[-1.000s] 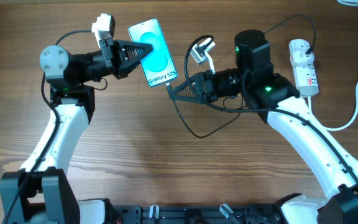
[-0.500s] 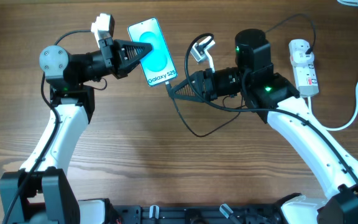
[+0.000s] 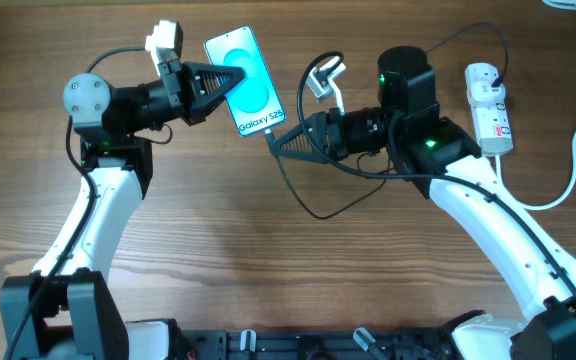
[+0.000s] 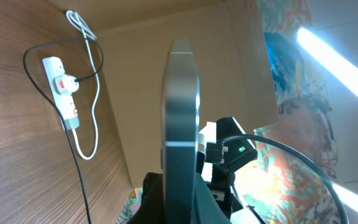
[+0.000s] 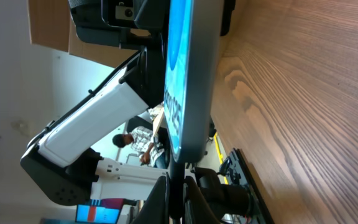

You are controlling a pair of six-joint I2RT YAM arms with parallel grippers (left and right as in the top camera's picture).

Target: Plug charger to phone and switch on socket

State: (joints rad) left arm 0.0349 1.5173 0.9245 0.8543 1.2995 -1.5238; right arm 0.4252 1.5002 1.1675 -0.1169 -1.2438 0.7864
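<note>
Almost nothing has changed over the last second: the right fingers (image 3: 280,140) have crept a hair toward 11 o'clock, closing on the lower end of the phone (image 3: 245,84), and the phone itself has drifted just as slightly toward 10 o'clock. I see the left fingers (image 3: 230,78) clamped on the phone, reaching in from 9 o'clock and holding it up off the desk (image 3: 268,280), at about 11 o'clock from the desk's middle, with the screen facing the overhead camera. From the left wrist the phone (image 4: 180,124) shows edge-on. My right fingers are pressed together on the plug end of the charger (image 3: 303,205), at 5 o'clock of the phone. In the right wrist view the plug tip touches the phone's (image 5: 194,74) bottom edge; whether it is seated in the port I cannot tell. The black cable loops toward 6 o'clock, then runs back under the right arm (image 3: 488,220). The socket (image 3: 492,118) lies flat at 3 o'clock, well apart from the phone, with the white adapter (image 3: 484,80) plugged into its far end.
</note>
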